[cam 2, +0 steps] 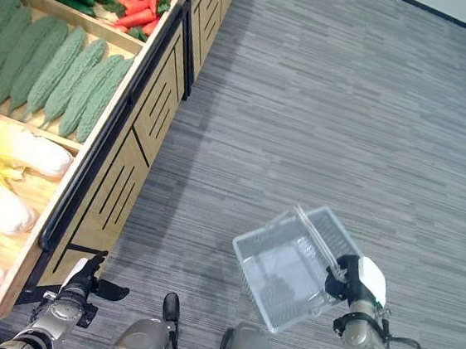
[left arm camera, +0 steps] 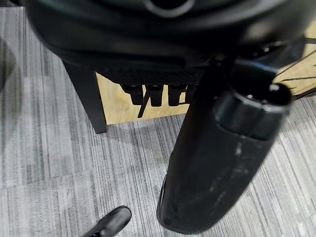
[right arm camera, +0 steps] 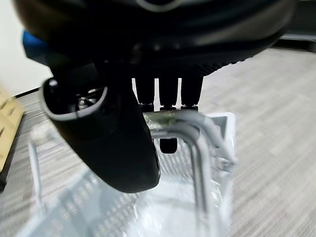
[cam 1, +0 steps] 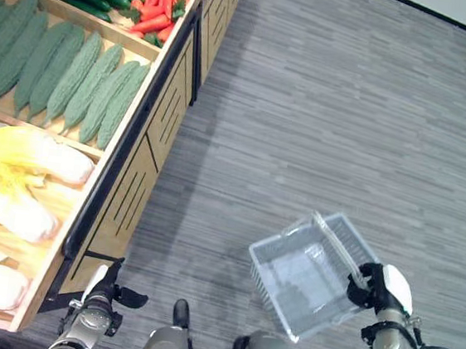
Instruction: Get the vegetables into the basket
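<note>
The task is hardly begun: the right hand (cam 1: 381, 292) curls its fingers round the handle of the empty basket (cam 1: 306, 274), the vegetables (cam 1: 68, 74) lie on the counter (cam 1: 125, 171), and the left hand (cam 1: 102, 294) hangs relaxed.

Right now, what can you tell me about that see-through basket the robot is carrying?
The basket is a clear, plastic-looking box with slotted walls and a pale grey handle. Nothing shows inside it. It hangs tilted above the grey striped floor, off to the right of the wooden vegetable stand and apart from it. The right hand holds it by the handle, with its fingers curled over the bar.
</note>
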### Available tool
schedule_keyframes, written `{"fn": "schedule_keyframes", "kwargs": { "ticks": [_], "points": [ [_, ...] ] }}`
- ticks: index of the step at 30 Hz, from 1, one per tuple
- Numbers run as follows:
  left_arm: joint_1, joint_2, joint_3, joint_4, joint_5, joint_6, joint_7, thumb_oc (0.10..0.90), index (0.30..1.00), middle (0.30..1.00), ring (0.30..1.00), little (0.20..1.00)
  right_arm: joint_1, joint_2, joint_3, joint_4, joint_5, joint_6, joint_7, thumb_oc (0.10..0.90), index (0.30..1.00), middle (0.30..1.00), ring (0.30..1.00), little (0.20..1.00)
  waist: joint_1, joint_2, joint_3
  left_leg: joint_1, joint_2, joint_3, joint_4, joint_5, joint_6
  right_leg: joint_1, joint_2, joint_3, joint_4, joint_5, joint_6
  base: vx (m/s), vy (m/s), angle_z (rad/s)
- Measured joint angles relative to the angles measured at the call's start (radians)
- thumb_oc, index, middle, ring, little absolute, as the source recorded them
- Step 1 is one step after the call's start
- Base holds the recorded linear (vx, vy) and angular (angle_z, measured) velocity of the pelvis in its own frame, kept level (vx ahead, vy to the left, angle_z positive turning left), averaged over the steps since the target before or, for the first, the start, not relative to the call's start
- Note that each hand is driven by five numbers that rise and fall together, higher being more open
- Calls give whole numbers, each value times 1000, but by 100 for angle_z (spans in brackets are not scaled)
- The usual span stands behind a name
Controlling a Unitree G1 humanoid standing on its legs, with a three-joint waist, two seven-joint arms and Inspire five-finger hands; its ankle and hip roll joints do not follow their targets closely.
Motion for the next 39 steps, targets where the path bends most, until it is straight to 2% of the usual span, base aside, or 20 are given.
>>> {"fn": "schedule_keyframes", "kwargs": {
  "ticks": [2,3,5,7,8,10,12,15,17,20,21,23,24,25,27,30,32,33,34,39],
  "points": [
    [-8,-45,1,44,0,-1,-1,900,1000,1000,1000,1000,6,-10,0,4,-5,2,0,400,300,300,300,300,-34,44,22,21,16,-52,-1,-7,-14,10,-4,45,-244,48,2,326,-167,65],
    [-5,-56,2,63,1,-1,-3,900,1000,1000,1000,1000,17,-8,0,3,-5,4,0,400,300,300,300,300,-45,47,24,36,15,-76,-2,-13,-37,11,-28,68,-342,100,5,289,-160,71],
    [24,-68,1,71,1,0,-4,900,1000,1000,1000,1000,57,-5,0,4,-4,8,1,400,300,300,300,300,-47,40,24,65,8,-118,2,-36,-75,5,-72,135,-439,166,7,280,-154,67],
    [58,-63,2,76,1,-2,-5,900,1000,1000,1000,1000,99,0,0,4,-4,14,1,400,300,300,300,300,-54,28,20,92,14,-163,0,-51,-121,33,-92,153,-481,180,5,215,-117,75],
    [70,-59,7,88,1,-2,-4,900,1000,1000,1000,1000,118,4,0,8,-4,20,2,400,300,300,300,300,-59,20,14,105,25,-187,-4,-64,-150,56,-90,156,-487,213,24,235,-193,82],
    [123,-98,10,103,1,4,-5,900,1000,1000,1000,1000,106,-18,-19,35,-4,45,5,400,300,300,300,300,-72,83,2,106,104,-194,26,-58,-178,70,-5,122,-443,238,14,221,-205,60],
    [126,-124,9,102,0,9,-7,900,1000,1000,1000,1000,106,-35,-31,47,-3,50,7,400,300,300,300,300,-87,89,1,93,115,-186,63,-57,-196,97,1,93,-445,253,-15,158,-202,44],
    [139,-133,48,92,0,-1,-1,900,1000,1000,1000,1000,94,-77,-30,47,-3,45,11,400,300,300,300,300,-85,113,-11,82,164,-215,90,9,-236,153,53,23,-451,220,-49,193,-357,52],
    [109,-126,44,90,-5,-5,2,900,1000,1000,1000,1000,90,-113,-30,44,-3,32,20,400,300,300,300,300,-82,116,-17,22,193,-286,131,38,-261,153,73,-13,-457,208,-78,94,-375,76],
    [72,-132,34,96,-24,-2,11,900,1000,1000,1000,1000,94,-121,-48,41,6,21,11,400,300,300,300,300,-84,120,-17,-92,187,-282,228,96,-302,166,76,-82,-445,190,-104,-16,-205,103],
    [31,-123,1,81,-26,-2,16,900,1000,1000,1000,1000,137,-120,-64,41,9,22,10,400,300,300,300,300,-106,91,-5,-140,170,-219,245,169,-305,175,40,-124,-457,170,-134,-49,-150,186],
    [30,-124,-23,43,-30,2,9,900,1000,1000,1000,1000,135,-121,-64,49,14,23,9,400,300,300,300,300,-73,89,-3,-121,191,-20,256,171,-274,193,35,-173,-462,166,-158,18,-157,122],
    [20,-127,-44,61,-28,13,6,900,1000,1000,1000,1000,140,-104,-75,47,33,21,-2,400,300,300,300,300,-110,89,-3,-130,216,132,264,162,-271,232,30,-248,-498,167,-161,23,-37,140],
    [7,-134,-45,61,-29,20,2,900,1000,1000,1000,1000,160,-83,-95,47,49,24,-6,400,300,300,300,300,-123,88,-3,-132,223,230,238,144,-274,246,28,-290,-510,161,-163,45,-11,152],
    [6,-139,-61,57,-19,16,-1,900,1000,1000,1000,1000,159,-60,-95,50,66,29,-12,400,300,300,300,300,-89,86,-2,-126,216,309,146,122,-270,223,43,-311,-508,160,-161,143,29,78],
    [4,-143,-55,95,-8,22,-1,900,1000,1000,1000,1000,159,-37,-93,51,69,33,-13,400,300,300,300,300,-99,90,-5,-112,214,320,72,125,-272,241,53,-364,-510,157,-150,107,84,48],
    [24,-147,-38,108,11,20,-1,900,1000,1000,1000,1000,143,-39,-93,46,68,19,-16,400,300,300,300,300,-89,104,-15,-82,205,280,44,116,-260,257,61,-366,-505,156,-124,170,161,7],
    [22,-143,-38,115,27,26,-1,900,1000,1000,1000,1000,138,-35,-92,45,68,15,-18,400,300,300,300,300,-90,106,-25,-62,179,264,14,125,-185,261,48,-358,-493,158,-104,96,97,12],
    [24,-134,-36,118,40,31,2,900,1000,1000,1000,1000,143,-29,-92,47,68,4,-18,400,300,300,300,300,-88,93,-31,-63,157,264,9,108,-166,261,25,-356,-482,155,-89,140,147,18],
    [51,-90,-11,132,56,34,5,900,1000,1000,1000,1000,144,-13,-87,52,67,1,-18,400,300,300,300,300,-83,60,-50,-51,88,266,16,83,-127,248,-45,-289,-436,158,-69,100,142,13]
  ]
}}
